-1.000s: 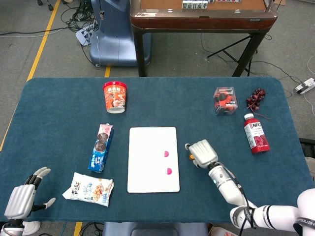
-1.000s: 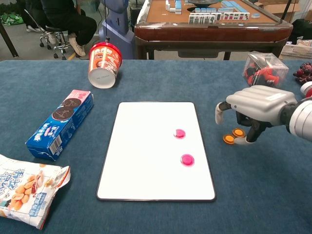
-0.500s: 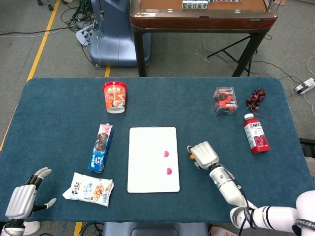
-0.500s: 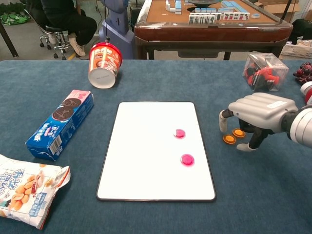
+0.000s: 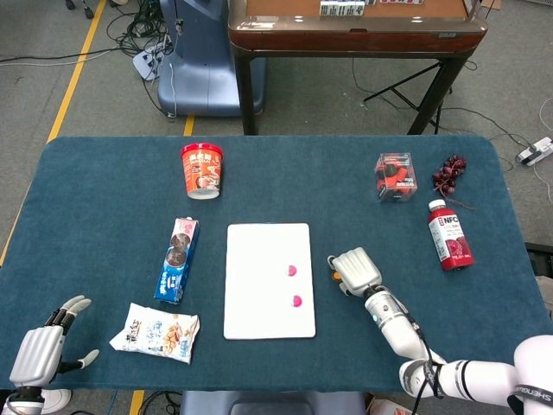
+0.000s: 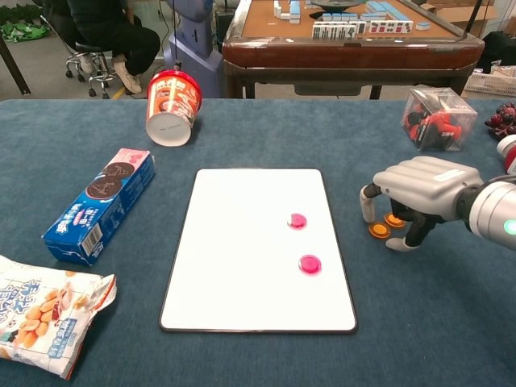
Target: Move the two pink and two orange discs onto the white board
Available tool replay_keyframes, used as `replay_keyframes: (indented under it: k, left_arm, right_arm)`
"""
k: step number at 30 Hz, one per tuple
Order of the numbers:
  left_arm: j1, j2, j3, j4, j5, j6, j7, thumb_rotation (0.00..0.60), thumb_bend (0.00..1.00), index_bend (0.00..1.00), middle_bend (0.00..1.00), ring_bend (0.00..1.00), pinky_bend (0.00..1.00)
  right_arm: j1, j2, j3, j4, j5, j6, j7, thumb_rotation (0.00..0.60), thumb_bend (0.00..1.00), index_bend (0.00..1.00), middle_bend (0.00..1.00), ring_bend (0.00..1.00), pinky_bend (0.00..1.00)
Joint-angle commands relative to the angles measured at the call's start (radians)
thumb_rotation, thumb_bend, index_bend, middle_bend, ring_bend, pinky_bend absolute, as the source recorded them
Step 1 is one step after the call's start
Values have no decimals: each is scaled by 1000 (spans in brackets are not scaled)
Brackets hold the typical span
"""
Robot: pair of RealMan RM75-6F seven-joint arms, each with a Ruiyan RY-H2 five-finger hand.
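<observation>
My right hand [image 6: 419,189] arches palm-down over the blue cloth-covered table [image 5: 104,199], just to the right of the flat white rectangular board [image 6: 242,258]. My fingertips [image 6: 368,214] point down at the cloth around the two small orange discs [image 6: 385,225], which lie side by side on the table, off the board. One disc sits beside my thumb tip, the other is tucked under my curved fingers. I cannot tell whether any fingertip is actually touching either disc, and neither is lifted, so I cannot say if I have a grip on them.

The two small pink discs [image 6: 304,242] already lie on the right half of the white board, one nearer the far edge and one nearer me, apart from each other.

My left hand [image 5: 39,350] hangs at the near left corner of the table, fingers spread and holding nothing.

Left of the board lies a blue rectangular biscuit box [image 6: 101,205], and nearer me a crinkled white snack bag [image 6: 44,310]. A red paper noodle cup [image 6: 171,105] lies tipped on its side beyond the board. At the far right are a clear plastic box [image 6: 435,117] with red contents, a red juice bottle [image 5: 449,235] and a bunch of dark grapes [image 5: 449,175].
</observation>
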Motion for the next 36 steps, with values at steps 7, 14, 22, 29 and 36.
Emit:
replay_keyframes:
  k: [7, 14, 22, 29, 36]
  left_arm:
    - [-2, 3, -2, 0, 1, 0, 0, 600, 92, 217, 164, 213, 605]
    - [-1, 3, 0, -1, 0, 0, 2, 600, 92, 217, 164, 213, 605]
    - [-3, 5, -3, -4, 1, 1, 5, 600, 92, 217, 164, 213, 605]
    - [-8, 6, -5, -6, 6, -1, 11, 600, 92, 217, 164, 213, 605]
    - [-9, 14, -7, -9, 5, 1, 7, 600, 92, 217, 164, 213, 605]
  right_arm:
    - [-2, -8, 7, 8, -5, -4, 2, 600, 267, 471, 1000, 1000, 1000]
    - [-10, 6, 12, -11, -23, 6, 15, 600, 270, 491, 1000, 1000, 1000]
    - [-3, 44, 37, -102, -81, 35, 19, 600, 270, 499, 1000, 1000, 1000]
    - [37, 22, 69, -159, -95, 24, -15, 600, 270, 499, 1000, 1000, 1000]
    - [94, -38, 94, -179, -81, -7, -72, 600, 269, 500, 1000, 1000, 1000]
